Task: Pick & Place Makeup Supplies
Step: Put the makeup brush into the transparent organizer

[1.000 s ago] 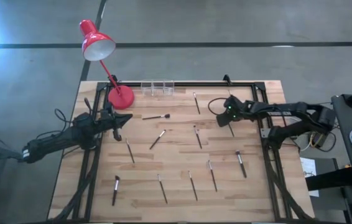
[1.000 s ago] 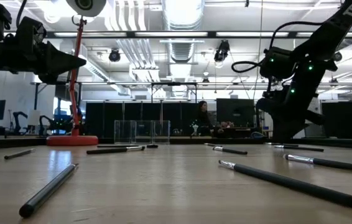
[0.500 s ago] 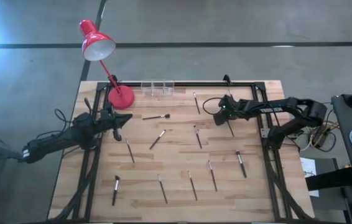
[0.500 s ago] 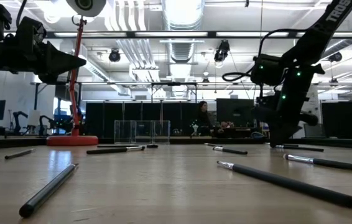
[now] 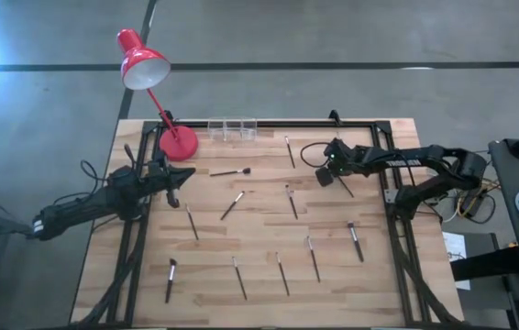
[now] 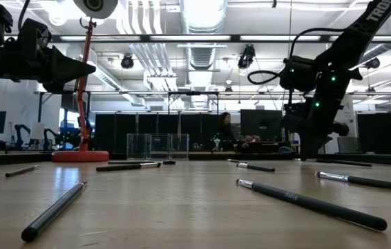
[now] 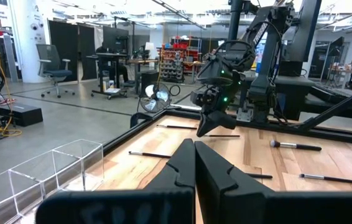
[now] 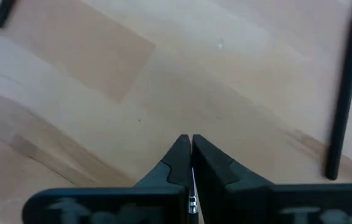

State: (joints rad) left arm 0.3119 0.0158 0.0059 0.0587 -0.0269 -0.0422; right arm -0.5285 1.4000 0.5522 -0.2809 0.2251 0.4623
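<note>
My right hand (image 5: pixel 325 176) hangs low over the far right part of the worktop (image 5: pixel 259 240), its fingers (image 8: pixel 179 155) pressed together. A second ago they were spread, and the hand was slightly farther right. A thin pale sliver shows between the fingertips in the right wrist view; I cannot tell whether it is a brush handle. One makeup brush (image 5: pixel 345 187) now lies at a slant with its end right at this hand, where earlier it lay straighter beneath it. The other makeup brushes (image 5: pixel 231 204) lie scattered flat across the wood, unmoved but for one at the near side, which has rolled slightly to the left. My left hand (image 5: pixel 173 191), fingers closed on nothing, waits above the left edge as before, near the red lamp (image 5: pixel 145 66). The clear box (image 5: pixel 232 128) stands at the far edge.
</note>
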